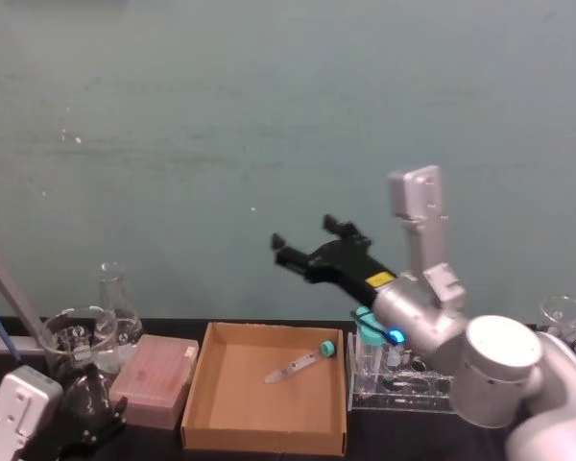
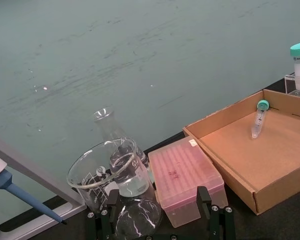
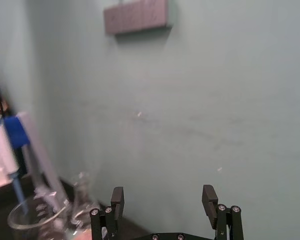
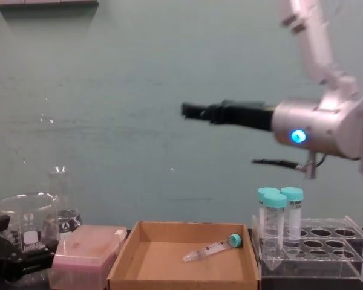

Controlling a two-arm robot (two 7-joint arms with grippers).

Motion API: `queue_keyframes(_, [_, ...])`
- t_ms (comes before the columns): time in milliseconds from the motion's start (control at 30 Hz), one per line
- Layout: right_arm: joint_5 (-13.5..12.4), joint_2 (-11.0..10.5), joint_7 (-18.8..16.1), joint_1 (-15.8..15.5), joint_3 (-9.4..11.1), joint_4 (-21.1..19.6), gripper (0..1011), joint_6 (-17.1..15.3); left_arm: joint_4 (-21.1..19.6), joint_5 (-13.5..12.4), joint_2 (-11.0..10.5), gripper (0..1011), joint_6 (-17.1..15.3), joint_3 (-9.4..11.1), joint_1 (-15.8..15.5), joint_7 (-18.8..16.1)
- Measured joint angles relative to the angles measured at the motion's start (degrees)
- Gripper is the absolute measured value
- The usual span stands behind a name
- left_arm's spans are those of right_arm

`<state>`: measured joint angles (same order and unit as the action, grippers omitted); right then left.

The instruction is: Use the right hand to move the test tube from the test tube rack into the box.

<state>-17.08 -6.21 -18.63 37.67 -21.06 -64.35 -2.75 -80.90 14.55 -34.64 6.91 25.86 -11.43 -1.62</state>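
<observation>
One slim test tube (image 1: 302, 363) lies flat in your cardboard box (image 1: 211, 403), cap toward the rack (image 1: 403, 384) (three wider tubes stand there). Your right hand (image 1: 312, 240) hangs high above, fingers spread and empty, so the drop looks done. Left gripper (image 2: 160, 220) sits low by the beaker (image 2: 107, 172), also apart.

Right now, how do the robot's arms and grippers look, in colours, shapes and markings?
The right hand is black and long-fingered, with a yellow label, on a silver-grey cylindrical arm bearing a glowing blue ring. The left gripper is also black, beside a light grey housing.
</observation>
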Motion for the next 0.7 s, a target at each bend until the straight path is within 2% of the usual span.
queue_keyframes(100, [-0.2, -0.9, 0.8, -1.7, 1.1, -2.8, 1002, 0.6, 0.0, 0.0, 0.0, 1000, 0.0, 0.0, 0.0, 0.0])
queue_keyframes(133, [-0.5, -1.6, 1.4, -2.9, 2.0, -4.7, 1002, 0.8, 0.0, 0.0, 0.0, 1000, 0.0, 0.0, 0.0, 0.0])
queue_keyframes(333, [-0.7, -3.7, 4.6, -7.8, 5.5, -10.3, 1002, 0.7, 0.0, 0.0, 0.0, 1000, 0.0, 0.0, 0.0, 0.0])
queue_keyframes(467, [-0.3, -4.5, 6.9, -10.6, 7.3, -12.1, 1000, -0.5, 0.0, 0.0, 0.0, 1000, 0.0, 0.0, 0.0, 0.0])
queue_keyframes(700, [0.7, -4.5, 11.3, -14.7, 10.3, -13.3, 1002, -3.3, 0.0, 0.0, 0.0, 1000, 0.0, 0.0, 0.0, 0.0])
